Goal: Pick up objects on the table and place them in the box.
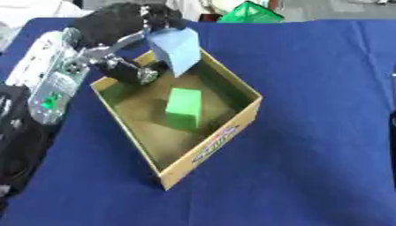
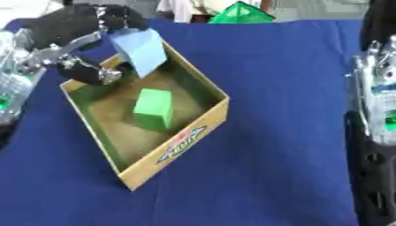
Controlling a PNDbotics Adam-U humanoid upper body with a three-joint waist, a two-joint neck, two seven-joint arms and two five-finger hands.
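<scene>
Left hand (image 1: 127, 26) grasping light-blue block (image 1: 176, 49), held tilted over far corner of cardboard box (image 1: 209, 148). Green block (image 1: 184, 107) lies on box floor. Box sits near table (image 1: 309, 88) left edge. Right hand: arm only, state indeterminable

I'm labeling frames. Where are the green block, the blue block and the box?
green block (image 1: 184, 107): left eye view, its top face.
blue block (image 1: 176, 49): left eye view, its front face.
box (image 2: 176, 145): right eye view, its printed outer wall.
</scene>
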